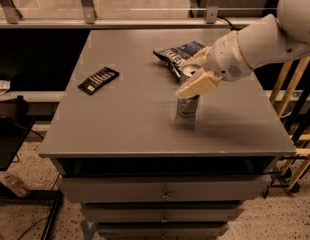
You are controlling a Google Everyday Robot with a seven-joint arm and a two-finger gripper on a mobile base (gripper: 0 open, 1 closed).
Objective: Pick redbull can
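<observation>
The redbull can [187, 107] is slim and silver-and-blue and stands upright on the grey table [130, 119], right of centre. My gripper [195, 73] comes in from the right on a white arm and sits at the can's top. One cream finger [196, 85] is in front of the can and the other [197, 59] is behind it, so they straddle the upper part. The can rests on the table. The jaws are open around it, and I cannot tell whether they touch it.
A dark blue snack bag [179, 53] lies just behind the can and gripper. A flat black packet [98, 80] lies at the table's left. The table's front edge is close below the can. Yellow wooden frames [295, 134] stand to the right of the table.
</observation>
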